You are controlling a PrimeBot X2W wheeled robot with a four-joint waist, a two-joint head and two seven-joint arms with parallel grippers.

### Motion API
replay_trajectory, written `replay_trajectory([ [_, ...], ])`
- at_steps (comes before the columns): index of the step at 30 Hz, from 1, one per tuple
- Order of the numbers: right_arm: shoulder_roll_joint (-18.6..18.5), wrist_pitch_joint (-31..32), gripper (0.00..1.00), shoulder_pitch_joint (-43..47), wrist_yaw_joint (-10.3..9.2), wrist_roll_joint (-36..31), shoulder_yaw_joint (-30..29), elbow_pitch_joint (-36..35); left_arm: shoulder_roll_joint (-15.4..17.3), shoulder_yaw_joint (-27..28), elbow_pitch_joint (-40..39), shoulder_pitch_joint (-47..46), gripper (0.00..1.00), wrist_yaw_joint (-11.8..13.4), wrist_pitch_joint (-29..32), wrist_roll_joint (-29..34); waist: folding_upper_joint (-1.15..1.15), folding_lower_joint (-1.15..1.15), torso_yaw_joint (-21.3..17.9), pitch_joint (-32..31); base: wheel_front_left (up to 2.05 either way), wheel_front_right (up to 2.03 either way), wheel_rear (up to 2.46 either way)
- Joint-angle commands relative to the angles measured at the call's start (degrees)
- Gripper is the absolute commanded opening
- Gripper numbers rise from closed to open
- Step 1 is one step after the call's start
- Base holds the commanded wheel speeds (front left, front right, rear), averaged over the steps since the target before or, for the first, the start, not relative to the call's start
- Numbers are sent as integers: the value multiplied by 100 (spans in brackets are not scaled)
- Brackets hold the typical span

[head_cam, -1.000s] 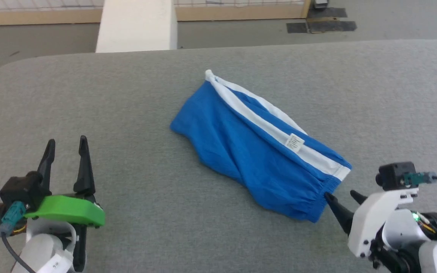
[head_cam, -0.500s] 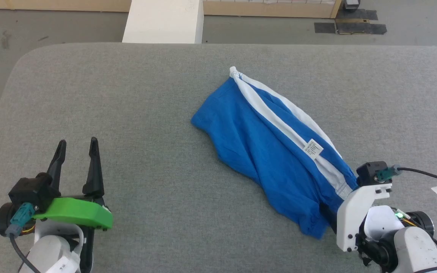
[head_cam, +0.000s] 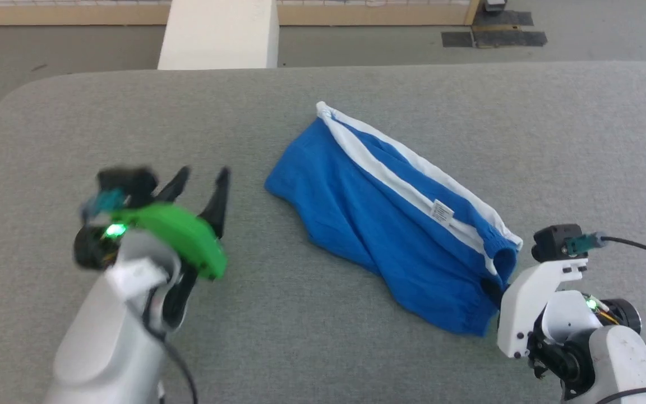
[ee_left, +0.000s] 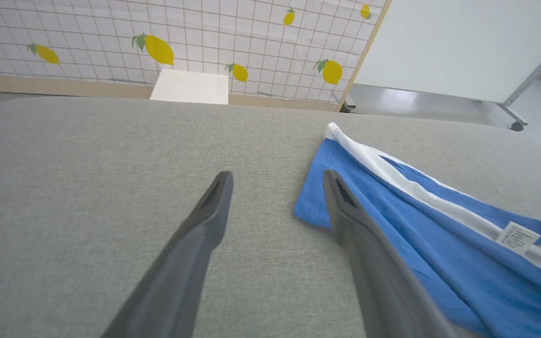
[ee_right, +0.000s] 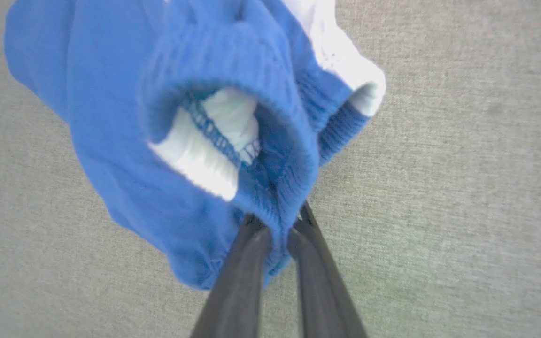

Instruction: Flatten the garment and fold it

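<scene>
The bright blue shorts (head_cam: 379, 224) lie crumpled and slantwise on the grey table, white stripe and small label (head_cam: 442, 211) facing up. My right gripper (ee_right: 277, 220) is shut on the gathered waistband (ee_right: 294, 178), whose opening gapes toward the camera. In the head view that gripper (head_cam: 494, 289) sits at the shorts' near right end, its fingers mostly hidden behind its white mount. Left of the shorts' far left corner (ee_left: 310, 211), my left gripper (head_cam: 204, 174) is open. Its right finger (ee_left: 341, 202) overlaps that corner's edge in the left wrist view, nothing between the fingers.
The grey padded table (head_cam: 300, 336) has a rounded far left corner (head_cam: 9, 101). Beyond its far edge stand a white block (head_cam: 219, 33) on the floor and dark mats (head_cam: 491, 38). A tiled wall with lemon prints (ee_left: 158, 47) lies farther back.
My left arm has swung forward and right, up to the shorts' left corner. My right gripper has gone from open beside the waistband to shut on it. The head camera has shifted.
</scene>
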Motion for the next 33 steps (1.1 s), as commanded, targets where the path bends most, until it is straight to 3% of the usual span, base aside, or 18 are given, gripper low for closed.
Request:
replay_trajectory([
  [1, -4, -2, 0, -161, -10, 77, 39, -85, -86, -127, 264, -364, 100, -19, 413, -96, 0, 0, -182, 166, 0, 0, 0],
  [10, -4, -60, 0, -494, -10, 305, 540, -227, -75, -681, 1728, -1895, 100, -25, 2260, 63, 0, 0, -781, 763, 0, 0, 0],
  [22, -4, -328, 0, -667, -10, 436, 689, -64, 45, -1261, 2494, -2424, 100, -346, 3314, 296, 0, 0, -1044, 1150, 0, 0, 0],
  [23, -4, -344, 0, -665, -10, 438, 678, -45, 32, -1329, 2508, -2406, 31, -405, 3412, 294, 0, 0, -1040, 1152, 0, 0, 0],
  [24, -4, -357, 0, -664, -10, 439, 667, -28, 2, -1345, 2510, -2381, 2, -438, 3461, 252, 0, 0, -1035, 1150, 0, 0, 0],
  [29, -4, -408, 0, -667, -10, 446, 609, 57, -103, -1369, 2510, -2202, 0, -544, 3738, -2, 0, 0, -993, 1112, 0, 0, 0],
  [33, -4, -440, 0, -677, -10, 427, 509, 117, -174, -1123, 2355, -2153, 0, -518, 3426, -247, 0, 0, -903, 1025, 0, 0, 0],
])
